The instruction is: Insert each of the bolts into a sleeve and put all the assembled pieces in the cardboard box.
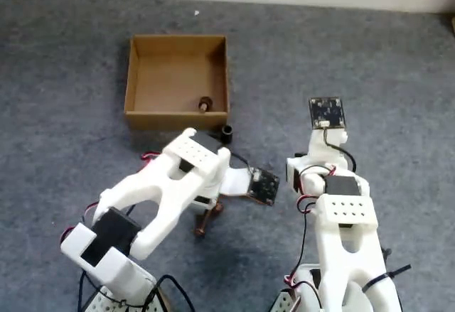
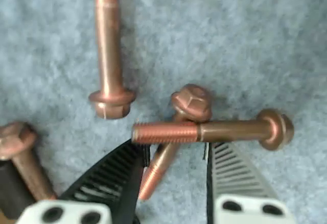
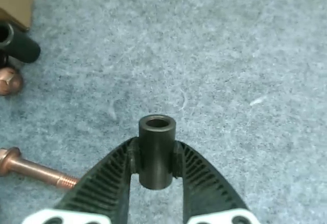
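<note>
Counting 4 bolts (image 2: 107, 55) on grey carpet (image 2: 255, 40) around left gripper (image 2: 174, 150), spread wide astride 2 crossed ones, clamping nothing. Over to right gripper (image 3: 156, 150): pinching 1 black sleeve (image 3: 157, 127), bore facing camera. Spotting 2nd sleeve (image 1: 227, 133) just off front-right corner of cardboard box (image 1: 178, 39), upper left of high view; 1 assembled piece (image 1: 205, 104) inside, lower right of box floor, approx. against front wall.

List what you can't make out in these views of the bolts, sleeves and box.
High view: the left arm covers the bolt pile, so the count is hidden.
High view: the piece in the cardboard box is too small to judge its fit.
Left wrist view: the edge bolt is cut off; the dark part beside it is unclear.
</note>
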### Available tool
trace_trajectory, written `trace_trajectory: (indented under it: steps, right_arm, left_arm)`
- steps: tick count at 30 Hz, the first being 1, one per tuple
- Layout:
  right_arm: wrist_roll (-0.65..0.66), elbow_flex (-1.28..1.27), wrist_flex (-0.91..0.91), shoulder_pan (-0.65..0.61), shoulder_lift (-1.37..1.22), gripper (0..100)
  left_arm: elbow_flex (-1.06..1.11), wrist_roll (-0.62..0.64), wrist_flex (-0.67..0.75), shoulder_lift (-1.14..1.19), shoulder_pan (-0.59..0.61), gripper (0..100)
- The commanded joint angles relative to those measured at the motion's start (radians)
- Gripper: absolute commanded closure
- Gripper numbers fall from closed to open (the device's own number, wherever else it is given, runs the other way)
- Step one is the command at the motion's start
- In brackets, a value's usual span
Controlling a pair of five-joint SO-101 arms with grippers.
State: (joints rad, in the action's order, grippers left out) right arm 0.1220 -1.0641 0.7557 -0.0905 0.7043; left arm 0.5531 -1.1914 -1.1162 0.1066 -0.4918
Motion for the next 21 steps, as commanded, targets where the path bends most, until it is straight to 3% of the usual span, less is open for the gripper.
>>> trace_trajectory:
  steps: [1, 6, 11, 17, 21]
  right_arm:
    - [0.017, 0.021, -0.030, 0.013, 0.041, 99.5]
    - [0.018, 0.021, -0.030, 0.030, 0.042, 99.5]
    - [0.018, 0.019, -0.030, 0.030, 0.039, 99.5]
    - [0.015, 0.019, -0.030, 0.030, 0.039, 99.5]
    - [0.014, 0.018, -0.030, 0.030, 0.039, 99.5]
  left_arm:
    - [-0.033, 0.023, -0.008, -0.002, -0.070, 82]
    - [-0.033, 0.060, -0.005, -0.001, -0.074, 83]
    - [-0.033, 0.061, -0.011, -0.005, -0.068, 99]
    - [-0.088, 0.230, -0.058, -0.042, 0.012, 99]
    - [-0.088, 0.279, -0.068, -0.156, 0.088, 99]
